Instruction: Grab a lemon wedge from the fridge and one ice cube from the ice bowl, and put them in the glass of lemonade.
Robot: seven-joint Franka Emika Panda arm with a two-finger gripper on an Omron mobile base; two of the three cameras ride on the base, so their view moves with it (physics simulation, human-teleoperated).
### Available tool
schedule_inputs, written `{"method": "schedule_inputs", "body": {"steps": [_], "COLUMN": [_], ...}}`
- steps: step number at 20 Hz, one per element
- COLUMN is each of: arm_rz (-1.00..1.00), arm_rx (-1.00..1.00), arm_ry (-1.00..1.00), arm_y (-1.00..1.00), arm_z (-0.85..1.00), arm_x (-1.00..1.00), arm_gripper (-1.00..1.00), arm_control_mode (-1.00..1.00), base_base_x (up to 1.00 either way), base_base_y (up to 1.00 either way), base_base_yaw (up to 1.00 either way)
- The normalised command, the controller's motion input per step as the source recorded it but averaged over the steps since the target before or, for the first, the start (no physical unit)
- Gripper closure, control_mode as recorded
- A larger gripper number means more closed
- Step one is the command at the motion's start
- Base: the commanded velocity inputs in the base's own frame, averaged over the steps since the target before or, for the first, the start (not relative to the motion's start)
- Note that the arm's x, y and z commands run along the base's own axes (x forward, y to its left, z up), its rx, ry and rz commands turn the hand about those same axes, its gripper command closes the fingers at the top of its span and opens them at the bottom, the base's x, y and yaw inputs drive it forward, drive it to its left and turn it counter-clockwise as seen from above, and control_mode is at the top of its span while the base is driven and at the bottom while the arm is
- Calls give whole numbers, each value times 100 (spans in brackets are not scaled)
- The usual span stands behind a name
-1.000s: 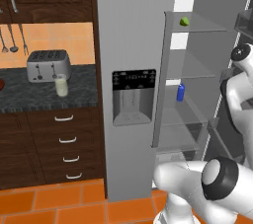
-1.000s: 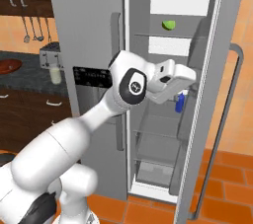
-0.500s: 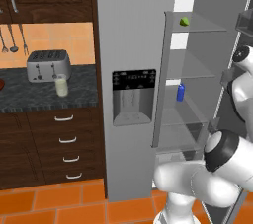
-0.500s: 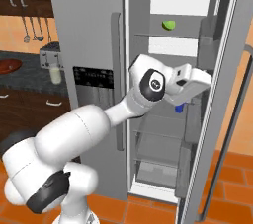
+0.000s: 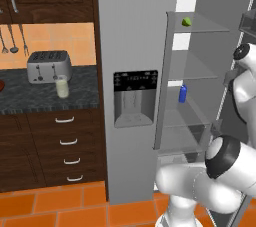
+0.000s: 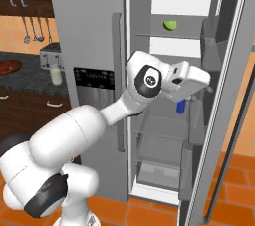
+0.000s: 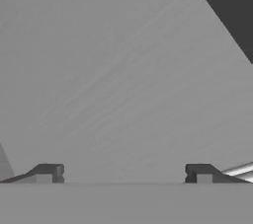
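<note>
The fridge (image 6: 94, 21) stands with its right door (image 6: 226, 95) swung open. The yellow-green lemon wedge (image 6: 171, 24) lies on the top shelf (image 5: 186, 21). My gripper (image 7: 126, 173) is open, its fingertips (image 7: 48, 172) wide apart with nothing between them, close against a flat grey surface. In the right base view the gripper (image 6: 205, 84) points right at the inner side of the open door, below and right of the wedge. The glass of lemonade (image 5: 62, 88) stands on the dark counter before the toaster (image 5: 48, 66). The ice bowl (image 6: 10, 65) sits at the far left; no ice cube can be made out.
A small blue can (image 5: 183, 93) stands on a middle fridge shelf. Door bins (image 6: 211, 36) jut from the open door beside my hand. A dark dispenser panel (image 5: 134, 98) is set in the shut left door. Drawers (image 5: 65, 141) sit under the counter, above an orange tiled floor.
My hand has swung to the right toward the open door. The fridge's right door stands wider open than before.
</note>
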Motion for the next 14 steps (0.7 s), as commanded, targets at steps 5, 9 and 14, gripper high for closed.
{"method": "schedule_inputs", "body": {"steps": [5, 9, 14], "arm_rz": [0, 6, 14], "arm_rx": [4, 19, 46], "arm_ry": [-12, -14, -26], "arm_y": [100, 100, 100], "arm_z": [23, 0, -20], "arm_x": [-19, -4, -1], "arm_gripper": [-100, -100, -100], "arm_control_mode": [-100, -100, -100], "base_base_x": [0, 0, 0], "base_base_y": [0, 0, 0], "base_base_yaw": [0, 0, 0]}}
